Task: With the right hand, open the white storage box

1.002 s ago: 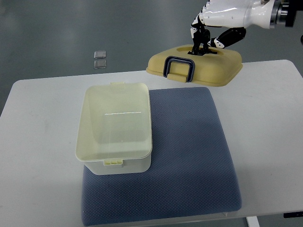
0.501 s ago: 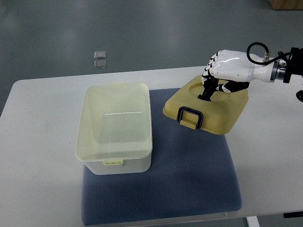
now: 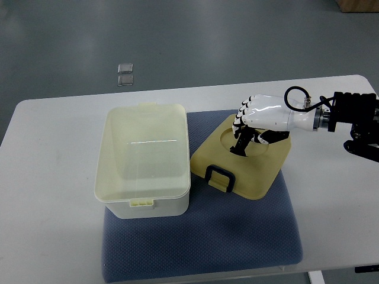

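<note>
Partly hidden, the fingertips of the right hand (image 3: 256, 121) dip into the round hollow on top of the lid (image 3: 241, 157), so the exact grip is hard to read — the curled fingers look closed on a dark handle part inside that recess. The arm runs off the picture's right edge, its dark wrist section and a looped cable showing near the border. No left arm shows anywhere in the top view.

The lid is mustard-yellow, with a dark clasp (image 3: 219, 176) at its near edge; it lies a little tilted on the blue-grey mat (image 3: 237, 236), its left corner just beside the box. The box (image 3: 144, 158) itself stands open on the mat's left part, overhanging onto the white table (image 3: 53, 195) — a cream tub with rounded corners, small latch tabs at its far and near rims, and nothing visible inside. Two small clear squares (image 3: 125, 74) sit on the grey floor beyond the table; what they are cannot be told
</note>
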Available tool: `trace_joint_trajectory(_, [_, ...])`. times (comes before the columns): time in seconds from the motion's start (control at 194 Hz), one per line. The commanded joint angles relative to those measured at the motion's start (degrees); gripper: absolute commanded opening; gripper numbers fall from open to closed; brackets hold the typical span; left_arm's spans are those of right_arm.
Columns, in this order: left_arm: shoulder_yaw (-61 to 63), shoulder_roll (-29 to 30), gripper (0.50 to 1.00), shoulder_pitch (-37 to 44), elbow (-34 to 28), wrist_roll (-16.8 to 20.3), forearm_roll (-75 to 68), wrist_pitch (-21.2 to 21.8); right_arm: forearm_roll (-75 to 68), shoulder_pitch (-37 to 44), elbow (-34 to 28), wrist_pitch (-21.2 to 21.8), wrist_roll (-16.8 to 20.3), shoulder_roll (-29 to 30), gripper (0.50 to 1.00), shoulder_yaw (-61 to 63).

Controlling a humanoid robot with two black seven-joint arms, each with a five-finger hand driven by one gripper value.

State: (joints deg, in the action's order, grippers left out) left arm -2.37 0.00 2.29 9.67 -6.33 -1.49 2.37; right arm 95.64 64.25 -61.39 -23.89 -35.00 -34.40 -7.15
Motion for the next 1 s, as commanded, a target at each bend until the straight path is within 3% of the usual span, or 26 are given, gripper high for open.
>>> trace_joint_trajectory(0.0, [0.0,0.0,1.0,-0.01,0.0,0.0,0.0,0.0,-0.54,-0.62,-0.13,-0.19,0.0,0.91,0.856,0.3])
trace_joint_trajectory(0.072, [0.0,0.0,1.0,-0.01,0.0,0.0,0.0,0.0,-1.16,-0.88,-0.22,-0.72,0.0,1.0,0.917,0.38])
trace_joint_trajectory(0.227, [0.0,0.0,1.0,-0.01,0.0,0.0,0.0,0.0,-2.65,-0.7,-0.57,-1.51,0.0,0.73,0.917,0.56])
trace_joint_trajectory(0.356, [0.0,0.0,1.0,-0.01,0.0,0.0,0.0,0.0,-8.37,-0.09,-2.07,1.04,0.0,-0.15,0.915,1.09])
trace_joint_trajectory(0.444, [0.0,0.0,1.0,-0.01,0.0,0.0,0.0,0.0,-12.94,0.17,-3.47,8.51,0.0,-1.2,0.915,3.9])
trace_joint_trajectory(0.615, [0.0,0.0,1.0,-0.01,0.0,0.0,0.0,0.0,-31.82,0.0,-3.74,32.14,0.0,-1.46,0.921,14.44])
trace_joint_trajectory(0.666, [0.0,0.0,1.0,-0.01,0.0,0.0,0.0,0.0,-40.6,-0.26,-3.21,36.8,0.0,-1.2,0.924,16.2])
trace_joint_trajectory(0.718, [0.0,0.0,1.0,-0.01,0.0,0.0,0.0,0.0,-47.65,-0.44,-2.95,38.48,0.0,-1.02,0.926,16.64])
trace_joint_trajectory(0.997, [0.0,0.0,1.0,-0.01,0.0,0.0,0.0,0.0,-84.22,-2.46,1.54,41.29,16.63,3.81,0.928,18.49])
